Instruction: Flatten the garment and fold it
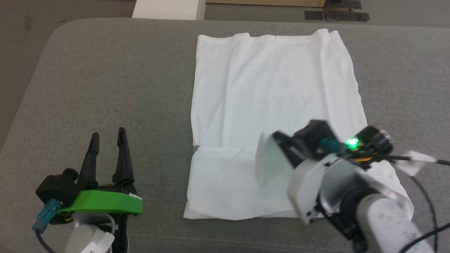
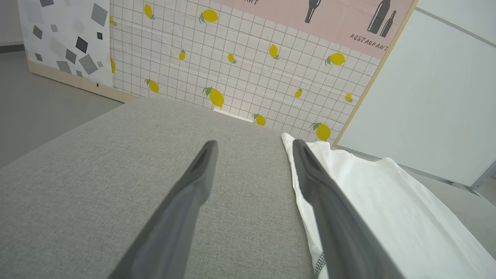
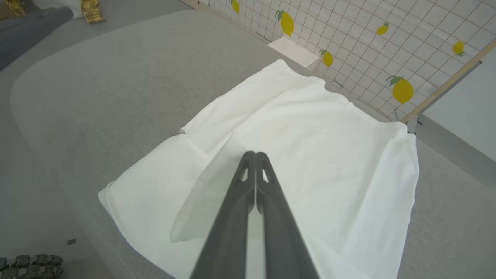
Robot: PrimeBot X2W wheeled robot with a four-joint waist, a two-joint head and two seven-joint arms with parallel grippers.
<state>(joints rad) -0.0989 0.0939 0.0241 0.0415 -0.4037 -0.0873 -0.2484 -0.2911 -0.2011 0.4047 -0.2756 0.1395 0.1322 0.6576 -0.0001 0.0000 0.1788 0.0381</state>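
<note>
The garment (image 1: 274,88) is a white T-shirt lying mostly flat on the grey cushion (image 1: 105,88), its sides folded in to a rough rectangle. My right gripper (image 1: 278,137) hovers over its near right part, shut on a thin flap of the fabric that hangs lifted from the fingers. In the right wrist view the closed right gripper (image 3: 255,154) points across the garment (image 3: 329,155), with the raised flap on its left. My left gripper (image 1: 108,133) hovers open over bare cushion left of the shirt. In the left wrist view the left gripper (image 2: 254,143) holds nothing, and the garment (image 2: 379,193) lies past its right finger.
The grey cushion (image 2: 97,174) has rounded corners and drops to the floor on the left and far sides. A lemon-patterned panel (image 2: 240,69) stands beyond its far edge, with a white block (image 1: 168,8) at its foot. Black cables (image 1: 425,196) trail off my right arm.
</note>
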